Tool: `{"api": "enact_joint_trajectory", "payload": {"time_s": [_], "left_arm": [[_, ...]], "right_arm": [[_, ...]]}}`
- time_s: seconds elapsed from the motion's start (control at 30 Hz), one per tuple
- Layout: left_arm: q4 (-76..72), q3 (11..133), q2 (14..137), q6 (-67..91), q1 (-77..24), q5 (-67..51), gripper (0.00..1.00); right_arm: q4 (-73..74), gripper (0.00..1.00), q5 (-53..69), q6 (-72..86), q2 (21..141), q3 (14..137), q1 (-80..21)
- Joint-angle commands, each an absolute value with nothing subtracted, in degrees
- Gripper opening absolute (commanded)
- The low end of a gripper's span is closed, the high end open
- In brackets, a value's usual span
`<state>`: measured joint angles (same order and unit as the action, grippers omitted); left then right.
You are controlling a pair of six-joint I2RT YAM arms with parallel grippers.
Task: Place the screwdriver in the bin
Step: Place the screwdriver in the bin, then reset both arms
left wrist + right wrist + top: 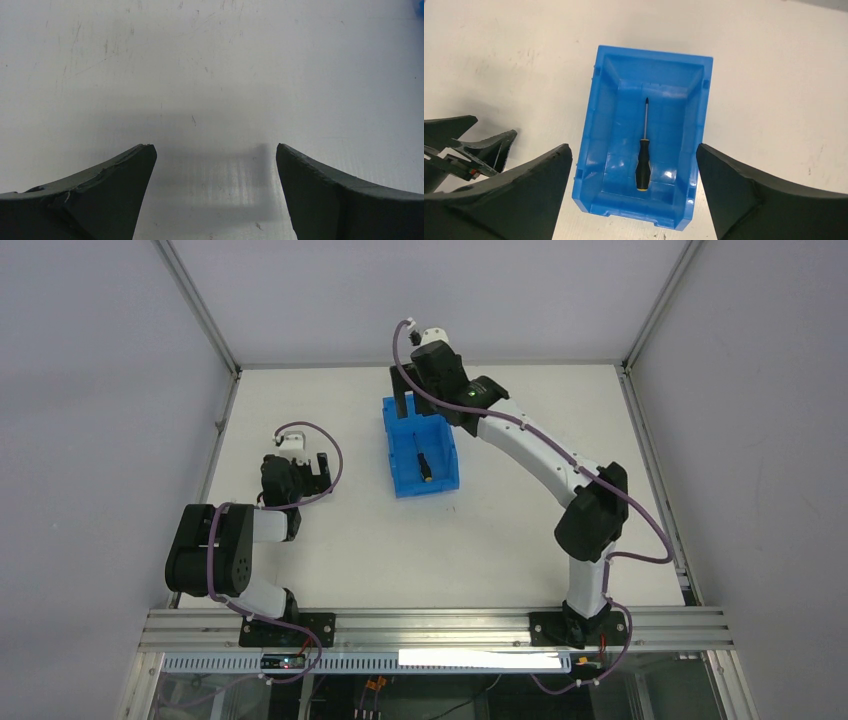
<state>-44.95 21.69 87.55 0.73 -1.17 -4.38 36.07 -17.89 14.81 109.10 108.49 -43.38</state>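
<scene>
The blue bin [395,455] stands on the white table at centre back. The screwdriver [422,465] lies flat inside it on the floor. In the right wrist view the screwdriver [643,165] lies lengthwise in the bin [596,130], with its black handle and orange-yellow end toward the camera. My right gripper [415,400] hovers above the bin's far end, open and empty [634,147]. My left gripper [322,473] is open and empty over bare table to the left of the bin [214,146].
The left arm's fingers [474,145] show at the left edge of the right wrist view. A metal frame rail [430,625] runs along the table's near edge. Grey walls enclose the table on three sides. A sliver of the bin [421,4] shows in the left wrist view's corner.
</scene>
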Motion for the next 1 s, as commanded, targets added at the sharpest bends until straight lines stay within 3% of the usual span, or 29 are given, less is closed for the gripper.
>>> {"api": "enact_joint_trajectory", "payload": {"time_s": [0.0,0.43,0.97], "left_arm": [[-46.49,21.71,86.40,0.97,-1.66,-3.25,0.99],[-46.49,21.71,86.40,0.97,-1.67,-3.25,0.99],[-46.52,21.71,86.35,0.97,-1.63,-3.20,0.99]], "right_arm": [[38.74,0.99,-20.35,10.22,104.57,114.44,-43.66],[38.00,0.99,-22.05,5.66,97.68,111.22,-40.03],[36.91,0.99,-9.65,4.14,85.06,96.66,-15.29]]}}
